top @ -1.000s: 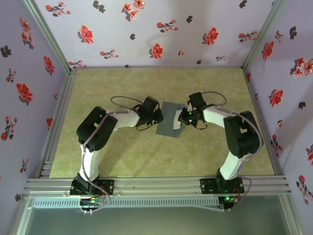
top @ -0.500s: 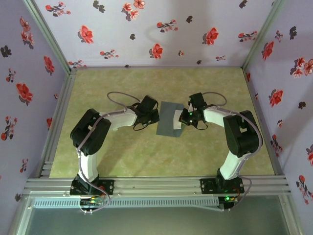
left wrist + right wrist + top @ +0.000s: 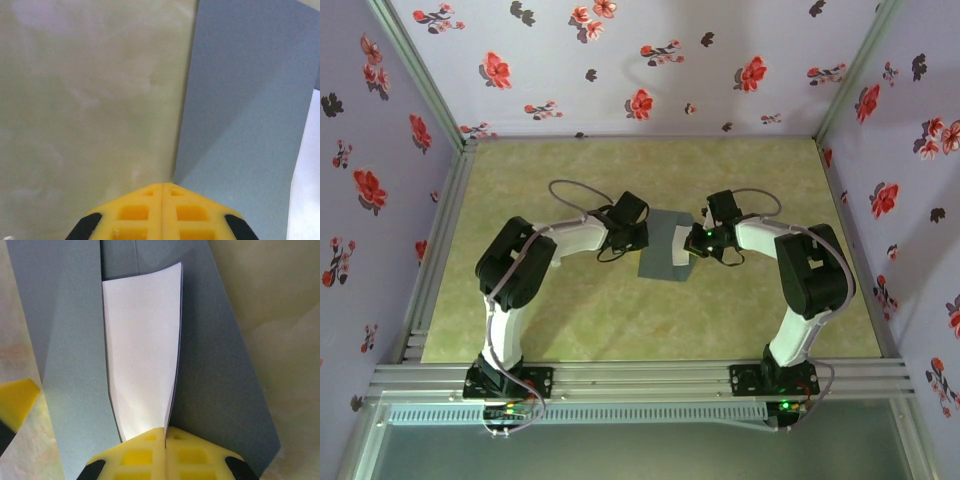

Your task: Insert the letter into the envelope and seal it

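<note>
The slate-grey envelope lies flat in the middle of the green table, between my two grippers. In the right wrist view the white letter stretches away from my right gripper, which is shut on its near edge. The sheet bows upward, and its far end lies uncovered on top of the envelope. My left gripper is shut with nothing between its fingers, its tip at the left edge of the envelope. A strip of the letter shows at the right there. From above, the left gripper and right gripper flank the envelope.
Green mat stretches open in front of and behind the envelope. Aluminium rails edge the table on the left, right and near sides. Floral walls close off the back and both sides. A yellow left fingertip shows beside the envelope.
My left arm's elbow swung out to the left and came back, with its gripper shifting slightly up along the envelope's left edge. The right arm and the envelope have hardly moved.
</note>
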You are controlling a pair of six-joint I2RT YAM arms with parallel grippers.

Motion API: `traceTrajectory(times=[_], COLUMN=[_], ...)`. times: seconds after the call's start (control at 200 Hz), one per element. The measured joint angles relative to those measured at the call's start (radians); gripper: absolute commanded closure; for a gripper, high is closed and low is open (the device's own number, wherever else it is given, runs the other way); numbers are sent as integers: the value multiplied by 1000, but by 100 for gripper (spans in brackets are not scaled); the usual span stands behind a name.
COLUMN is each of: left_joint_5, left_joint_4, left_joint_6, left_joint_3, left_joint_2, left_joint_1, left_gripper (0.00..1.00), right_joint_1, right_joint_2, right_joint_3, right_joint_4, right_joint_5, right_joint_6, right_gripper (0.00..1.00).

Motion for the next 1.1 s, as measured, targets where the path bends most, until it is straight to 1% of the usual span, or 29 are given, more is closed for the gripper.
traceTrajectory(times=[0.29,0.58,0.71,0.935,1.1], left_joint_5=[0,1,2,3,4], left_joint_4=[-40,-43,-19,70,84], left_joint_6=[53,55,28,-64,-100], left_joint_3=[78,86,66,-2,-11], left_joint_2=[51,58,52,24,21], left_joint_1=[1,2,2,2,2], left_gripper=[100,100,100,100,100], right_joint_1=[0,0,3,18,34], right_joint_2=[13,44,53,67,82], right_joint_3=[8,31,33,33,33], right_joint_4=[-2,0,19,84,122], right_joint_5=[-20,-37,-43,-58,-68], right_joint_6=[-23,-29,-19,41,74], right_gripper=[100,100,100,100,100])
